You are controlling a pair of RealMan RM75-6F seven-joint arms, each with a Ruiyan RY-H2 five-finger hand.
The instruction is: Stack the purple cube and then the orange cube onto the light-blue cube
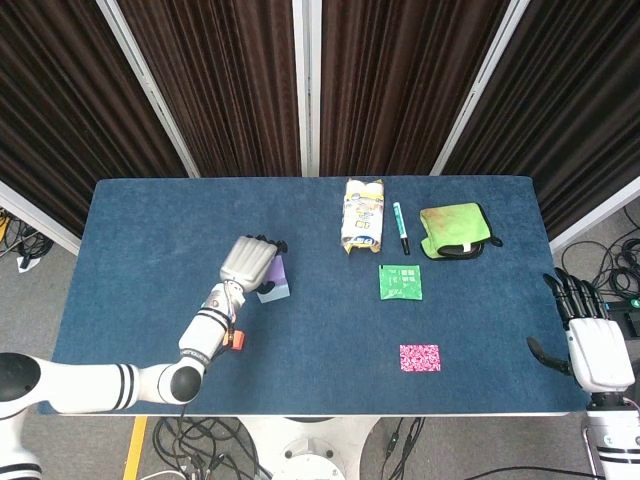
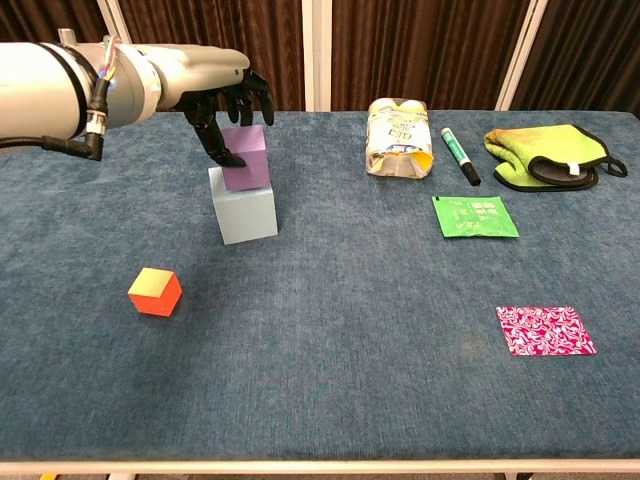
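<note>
The purple cube sits on top of the light-blue cube at the table's left middle, turned slightly askew. My left hand reaches in from the left and holds the purple cube, thumb on its left face and fingers curled over its top and back. In the head view the left hand covers part of the purple cube, with the light-blue cube just showing below. The orange cube lies alone nearer the front left. My right hand hangs open off the table's right edge.
At the back right lie a snack bag, a green marker and a green oven mitt. A green sachet and a pink patterned card lie flat on the blue table.
</note>
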